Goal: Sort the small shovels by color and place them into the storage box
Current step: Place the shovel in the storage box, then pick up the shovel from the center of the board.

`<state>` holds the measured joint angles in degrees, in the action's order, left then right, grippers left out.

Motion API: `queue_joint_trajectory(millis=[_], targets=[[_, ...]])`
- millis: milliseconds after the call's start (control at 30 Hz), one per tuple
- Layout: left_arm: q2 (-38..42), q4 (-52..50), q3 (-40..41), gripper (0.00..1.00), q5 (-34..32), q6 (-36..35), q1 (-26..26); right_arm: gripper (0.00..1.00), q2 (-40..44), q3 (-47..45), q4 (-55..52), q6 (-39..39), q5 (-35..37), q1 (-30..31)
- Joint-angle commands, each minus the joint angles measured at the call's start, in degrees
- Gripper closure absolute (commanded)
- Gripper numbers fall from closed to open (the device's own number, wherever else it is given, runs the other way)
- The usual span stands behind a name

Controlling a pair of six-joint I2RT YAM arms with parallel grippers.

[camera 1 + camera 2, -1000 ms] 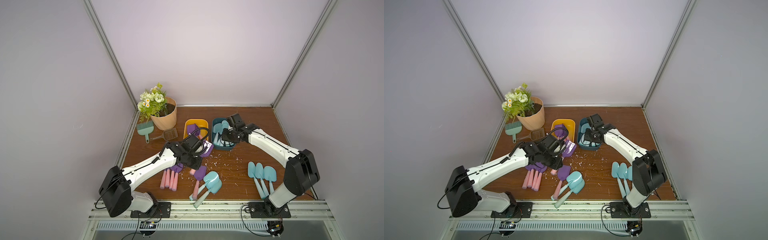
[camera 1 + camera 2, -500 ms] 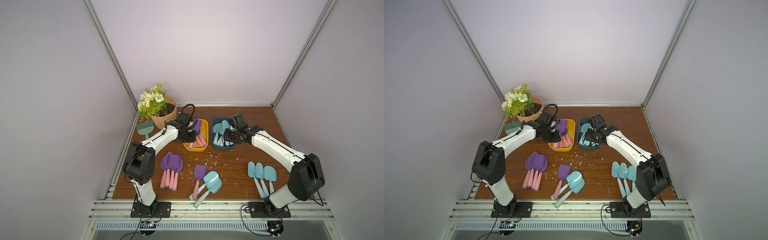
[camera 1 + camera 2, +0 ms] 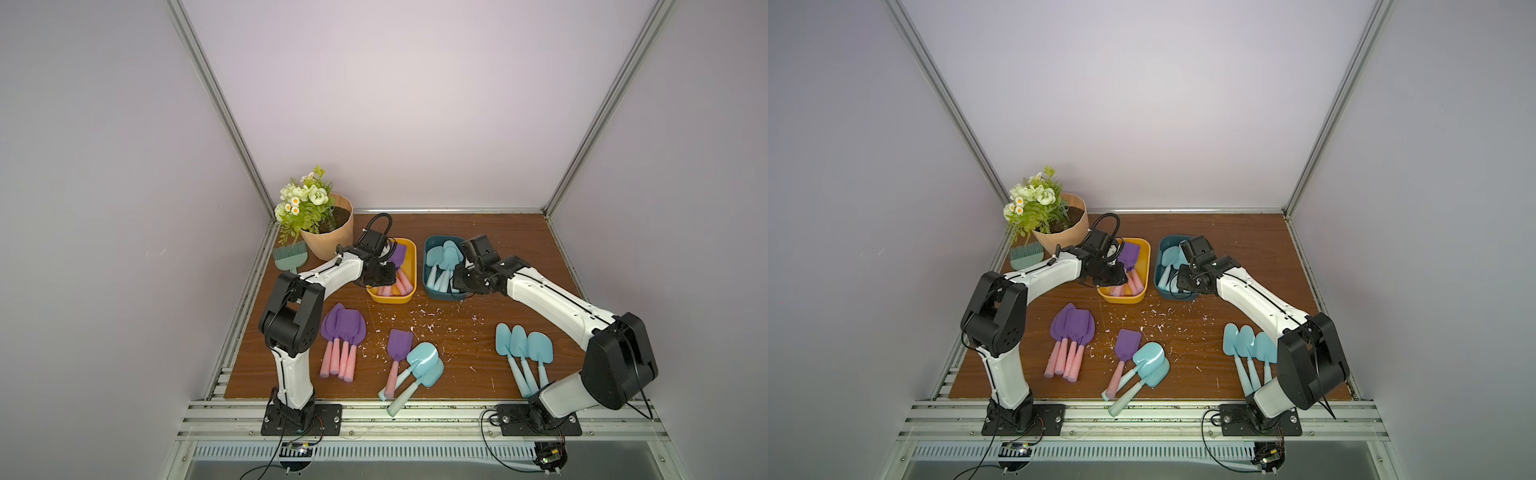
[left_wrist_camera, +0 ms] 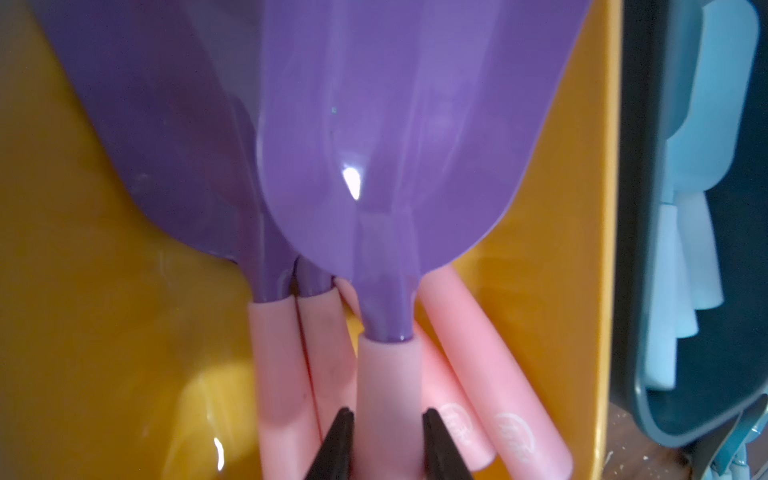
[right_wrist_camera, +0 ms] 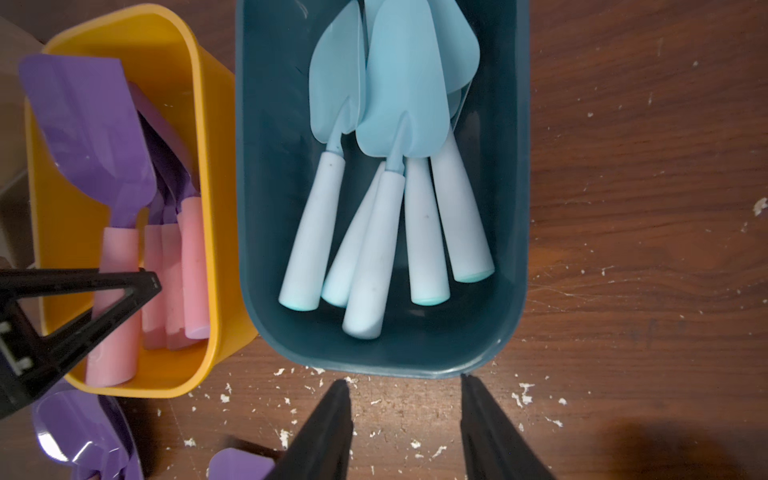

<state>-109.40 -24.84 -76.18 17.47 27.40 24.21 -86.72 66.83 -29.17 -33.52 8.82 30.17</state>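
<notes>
Tabletop (image 3: 498, 232) aside, wrist shows left gripper (image 4: 387, 415) clamping shovel (image 4: 380, 232).

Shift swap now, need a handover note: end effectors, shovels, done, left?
Left end effector: shut on a purple shovel by its pink handle, in the yellow bin, not yet released.
Right end effector: open, empty, at the near edge of the teal bin.
Done: several purple in yellow, five blue shovels in teal.
Left on table: purple cluster, one purple touching two blue, three blue.
</notes>
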Motion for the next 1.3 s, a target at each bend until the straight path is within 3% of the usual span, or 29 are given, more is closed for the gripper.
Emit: queue_joint_trajectory(millis=[0,167,267,333,367,600,833,1033,1267], targets=[[-0.75,1.34,-0.19,0.84,-1.06,1.34,-1.26,0.53,2.45,-1.59,-1.05,-0.91,-0.25,-0.25],[-0.87,0.41,-0.08,0.66,0.04,1.42,-1.26,0.53,4.33,-5.16,-2.21,-2.79,0.71,-0.2],[1.69,0.33,0.74,0.59,-1.61,1.17,-1.26,0.52,6.53,-7.28,-4.01,-4.15,2.84,-0.2],[4.03,0.4,1.02,0.46,-2.24,1.12,-1.26,0.52,8.33,-8.72,-5.75,-5.36,4.38,-0.22],[5.41,0.73,1.16,0.44,-2.39,1.3,-1.21,0.51,9.4,-9.67,-6.58,-5.94,4.81,-0.22],[15.07,7.74,6.78,0.43,-4.72,3.78,0.24,0.52,19.15,-18.19,-13.9,-14.06,7.42,-0.2],[17.92,10.69,10.52,0.43,-4.91,6.44,2.14,0.52,24.68,-25.31,-23.68,-17.46,9.08,-0.2],[16.89,10.18,9.69,0.43,-4.72,6.36,2.16,0.52,24.29,-29.08,-23.08,-16.78,3.16,-0.2],[17.78,10.78,10.14,0.43,-4.16,6.97,2.15,0.51,17.89,-28.29,-22.88,-18.51,6.21,-0.2]])
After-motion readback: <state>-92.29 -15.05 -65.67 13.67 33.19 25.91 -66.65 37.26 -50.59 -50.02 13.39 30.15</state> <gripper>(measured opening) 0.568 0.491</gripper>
